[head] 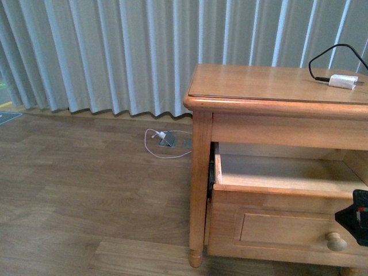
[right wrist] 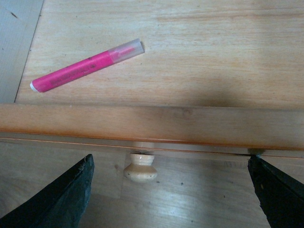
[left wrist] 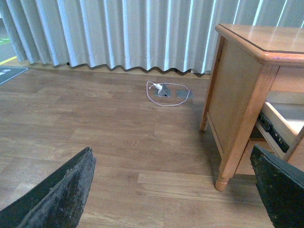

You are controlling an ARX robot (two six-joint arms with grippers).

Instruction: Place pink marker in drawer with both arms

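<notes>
- Your right claw (right wrist: 168, 199) hangs spread wide and empty above the knob (right wrist: 140, 168); one pink marker (right wrist: 85, 66) lies inside the open drawer (right wrist: 152, 127), beyond its front, so it looks delivered.
- Your left claw (left wrist: 175, 190), wide open and empty, faces the floor (left wrist: 95, 128), clear of the nightstand (left wrist: 237, 85).
- Count: one marker, one knob seen, two claws.

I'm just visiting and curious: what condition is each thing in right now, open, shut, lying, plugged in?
Drawer: pulled open.
Pink marker: lying flat on the drawer floor, capped, not held.
Left pincer: open, empty, above the floor.
Right pincer: open, empty, above the knob.
White charger: lying on the nightstand top.
</notes>
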